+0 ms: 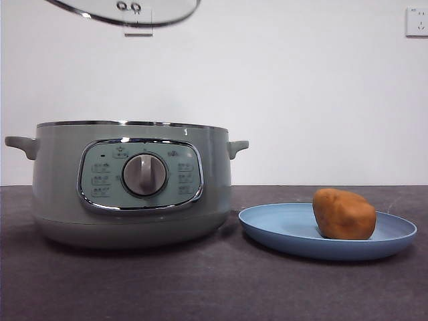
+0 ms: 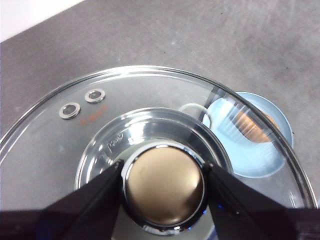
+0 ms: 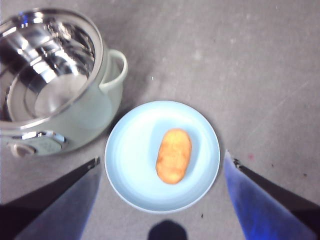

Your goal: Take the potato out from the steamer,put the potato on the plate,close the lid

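The orange-brown potato (image 1: 344,214) (image 3: 173,155) lies on the light-blue plate (image 1: 281,231) (image 3: 130,160), right of the steamer (image 1: 130,184) (image 3: 55,80). The pot stands uncovered, its shiny inside bare in the right wrist view. High above it hangs the glass lid (image 1: 127,12) (image 2: 65,135), tilted, with my left gripper (image 2: 164,187) shut on its knob (image 2: 164,185). Through the glass the plate (image 2: 265,150) and potato (image 2: 250,125) show below. My right gripper (image 3: 162,165) hovers open well above the plate, holding nothing.
A dark grey tabletop (image 1: 214,287) runs under everything, with a white wall behind. A wall socket (image 1: 416,21) sits at the upper right of the front view.
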You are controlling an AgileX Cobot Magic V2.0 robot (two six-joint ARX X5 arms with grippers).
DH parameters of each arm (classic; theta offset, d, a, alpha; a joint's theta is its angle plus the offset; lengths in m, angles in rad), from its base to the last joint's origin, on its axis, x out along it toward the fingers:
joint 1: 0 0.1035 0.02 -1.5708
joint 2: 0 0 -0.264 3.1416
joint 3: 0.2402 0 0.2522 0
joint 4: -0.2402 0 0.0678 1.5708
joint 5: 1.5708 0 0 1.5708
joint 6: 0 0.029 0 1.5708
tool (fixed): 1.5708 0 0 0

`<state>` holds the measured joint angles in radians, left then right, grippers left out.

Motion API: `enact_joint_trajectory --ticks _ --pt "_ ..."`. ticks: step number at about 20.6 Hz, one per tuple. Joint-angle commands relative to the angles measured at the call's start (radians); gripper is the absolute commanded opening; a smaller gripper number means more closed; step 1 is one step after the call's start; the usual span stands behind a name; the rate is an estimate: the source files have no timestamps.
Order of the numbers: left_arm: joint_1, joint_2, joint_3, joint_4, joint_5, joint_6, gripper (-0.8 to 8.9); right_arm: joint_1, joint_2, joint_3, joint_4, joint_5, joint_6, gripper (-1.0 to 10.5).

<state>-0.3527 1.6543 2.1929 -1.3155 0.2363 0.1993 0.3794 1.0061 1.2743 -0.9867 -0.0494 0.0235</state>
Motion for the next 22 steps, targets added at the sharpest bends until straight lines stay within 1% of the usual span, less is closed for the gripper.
enact_joint_trajectory --ticks 1,3,5,7,13,14,17,22 --pt "-0.008 0.018 0.005 0.064 0.01 0.011 -0.08 0.0 -0.004 -0.003 -0.01 0.004 0.011 4.1" --pt "-0.022 0.029 -0.008 0.085 0.01 0.008 -0.08 0.0 -0.004 -0.003 -0.018 0.004 0.013 4.1" --pt "-0.036 0.029 -0.057 0.128 0.01 0.002 -0.08 0.0 -0.004 -0.003 -0.018 0.004 0.013 4.1" --pt "-0.049 0.029 -0.125 0.169 0.008 -0.011 -0.08 0.0 -0.004 -0.003 -0.018 0.004 0.013 4.1" --pt "-0.064 0.027 -0.344 0.29 0.001 -0.016 -0.08 0.0 -0.004 -0.003 -0.017 0.008 0.013 4.1" --pt "-0.064 0.027 -0.368 0.303 0.002 -0.016 -0.08 0.0 -0.003 -0.003 -0.016 0.011 0.013 4.1" --pt "-0.064 0.027 -0.431 0.358 0.002 -0.016 -0.08 0.0 -0.003 -0.003 -0.017 0.056 0.013 4.1" --pt "-0.065 0.024 -0.537 0.435 -0.005 -0.016 -0.08 0.0 -0.004 -0.003 -0.018 0.056 0.014 4.1"
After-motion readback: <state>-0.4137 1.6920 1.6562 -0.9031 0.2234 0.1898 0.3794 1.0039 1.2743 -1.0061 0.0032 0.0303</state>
